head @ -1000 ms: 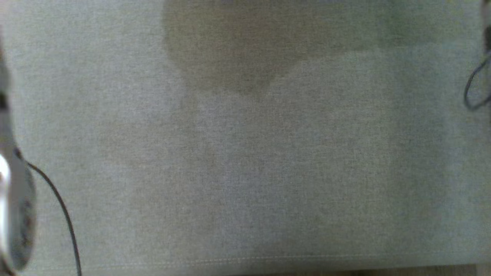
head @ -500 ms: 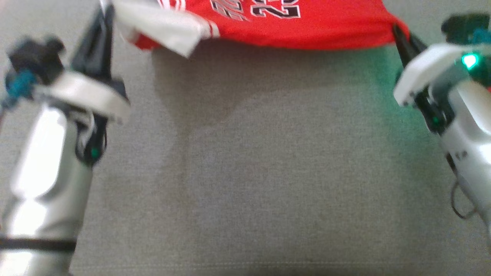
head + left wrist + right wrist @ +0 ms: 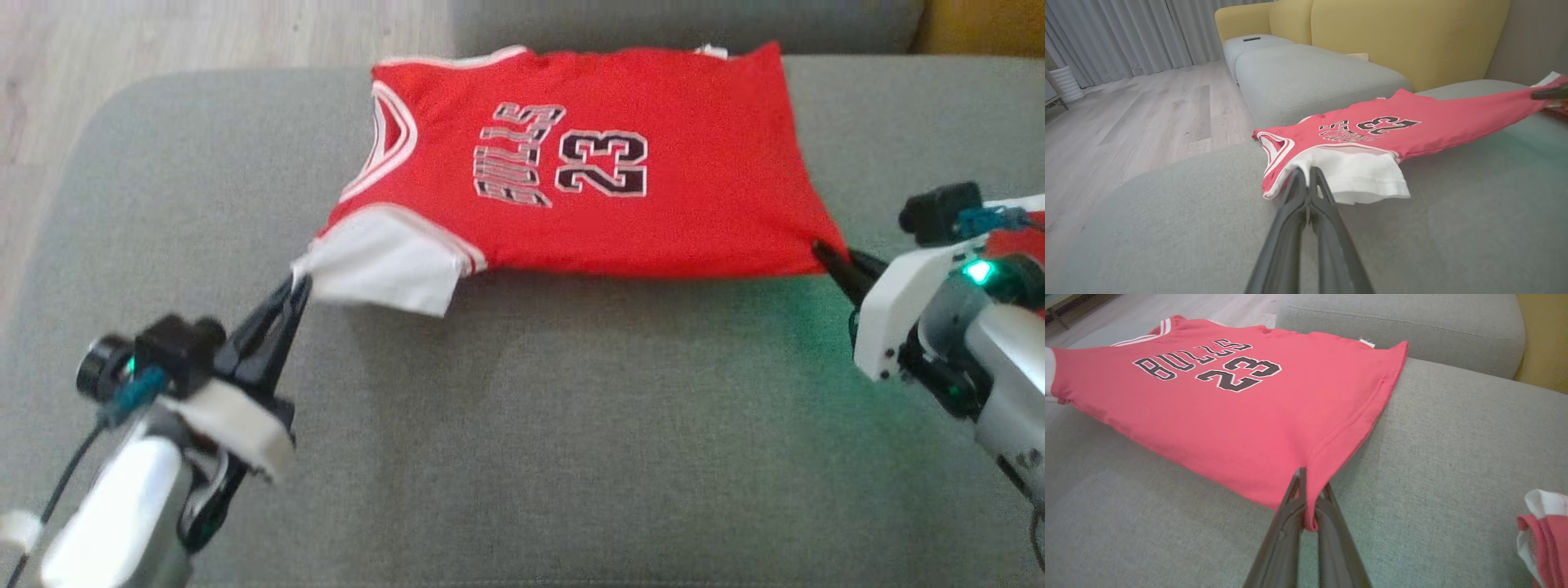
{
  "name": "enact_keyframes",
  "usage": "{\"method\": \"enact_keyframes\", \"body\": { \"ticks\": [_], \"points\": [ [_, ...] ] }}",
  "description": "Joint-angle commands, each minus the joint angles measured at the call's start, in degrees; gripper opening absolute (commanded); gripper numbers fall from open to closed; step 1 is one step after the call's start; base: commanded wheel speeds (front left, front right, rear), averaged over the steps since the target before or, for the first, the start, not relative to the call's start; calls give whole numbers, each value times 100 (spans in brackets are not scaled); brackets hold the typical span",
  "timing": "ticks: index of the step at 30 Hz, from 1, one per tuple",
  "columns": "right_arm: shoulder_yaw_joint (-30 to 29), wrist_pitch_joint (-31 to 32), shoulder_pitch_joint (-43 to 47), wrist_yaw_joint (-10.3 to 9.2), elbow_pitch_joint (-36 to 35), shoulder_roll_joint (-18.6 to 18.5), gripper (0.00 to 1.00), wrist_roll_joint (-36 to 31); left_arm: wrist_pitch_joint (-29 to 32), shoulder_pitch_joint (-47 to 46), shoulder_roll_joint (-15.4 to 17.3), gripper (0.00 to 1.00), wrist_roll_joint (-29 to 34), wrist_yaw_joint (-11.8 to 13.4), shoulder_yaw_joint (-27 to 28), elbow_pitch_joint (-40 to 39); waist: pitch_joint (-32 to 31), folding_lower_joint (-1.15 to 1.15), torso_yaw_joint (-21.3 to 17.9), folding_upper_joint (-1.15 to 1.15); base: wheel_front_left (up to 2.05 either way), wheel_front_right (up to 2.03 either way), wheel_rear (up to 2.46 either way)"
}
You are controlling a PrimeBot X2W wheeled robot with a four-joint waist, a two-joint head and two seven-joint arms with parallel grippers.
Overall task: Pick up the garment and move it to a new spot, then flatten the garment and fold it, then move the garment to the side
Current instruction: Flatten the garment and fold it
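Observation:
The garment is a red jersey with white trim and the number 23, stretched over the grey cushion, its near edge lifted. My left gripper is shut on the white sleeve end at the garment's near left corner; the left wrist view shows the garment pinched at the left gripper. My right gripper is shut on the near right hem corner. Seen from the right wrist, the red hem of the garment is clamped between the fingers of the right gripper.
Another red and white piece of cloth lies on the cushion at the right. A second grey cushion and a yellow sofa back stand beyond. Wooden floor lies off the cushion's left edge.
The head camera has swung up from bare cushion fabric, bringing both grippers and the whole garment into view. The arms themselves moved too; whether the grippers came higher or lower cannot be told.

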Motion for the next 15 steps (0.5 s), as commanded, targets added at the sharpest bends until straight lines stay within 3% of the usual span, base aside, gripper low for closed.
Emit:
{"method": "enact_keyframes", "body": {
  "ticks": [1, 8, 15],
  "points": [
    [139, 33, 41, -5, -250, -243, 0, 115, -30, -48, 348, 0, -36, 8, 197, -246, -181, 1, -46, 0, 0, 0, 0],
    [847, 233, 353, -5, -840, -753, 0, 476, -30, 634, 796, 0, -199, 8, -254, -590, -590, 1, -66, 0, 0, 0, 0],
    [1310, 606, 692, -5, -1265, -1112, 0, 722, -30, 1196, 1119, 0, -227, 8, -279, -1029, -823, 1, -23, 0, 0, 0, 0]
  ]
}}
